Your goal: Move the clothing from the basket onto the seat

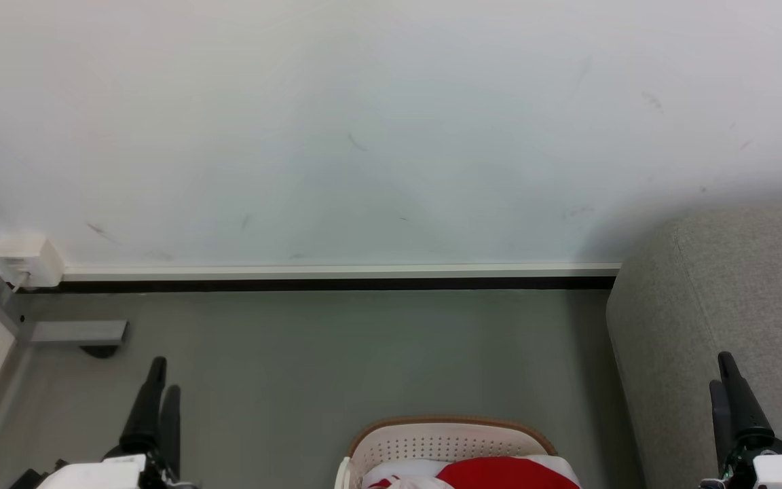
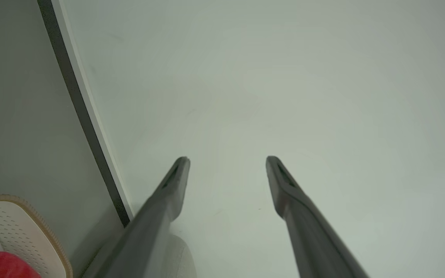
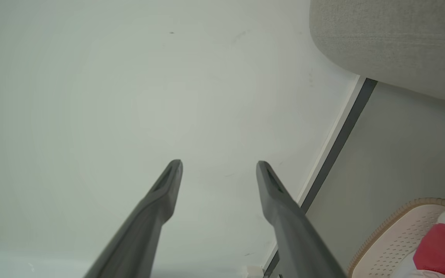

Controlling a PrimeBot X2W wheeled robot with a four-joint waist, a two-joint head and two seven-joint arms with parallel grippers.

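1. At the bottom middle of the head view, the cream-white oval plastic laundry basket with rows of small round holes and a tan-brown rim (image 1: 445,440) stands on the grey floor (image 1: 330,353). The picture's lower edge cuts it off.
2. Soft bright red clothing with white trim (image 1: 499,473) lies inside the basket, below its far rim.
3. The large light grey fabric-upholstered seat (image 1: 737,305) rises to the robot's right of the basket, with a strip of floor between them. Its rounded corner is near the pale, scuffed wall (image 1: 364,136).
4. The left gripper (image 1: 165,375) hangs at lower left above the floor, well apart from the basket. Its two long dark fingers (image 2: 290,193) are spread wide with nothing between them.
5. The right gripper (image 1: 719,370) hangs at lower right in front of the seat's side, likewise spread wide and empty.
6. A white skirting board (image 1: 337,272) with a dark strip beneath runs along the foot of the wall.
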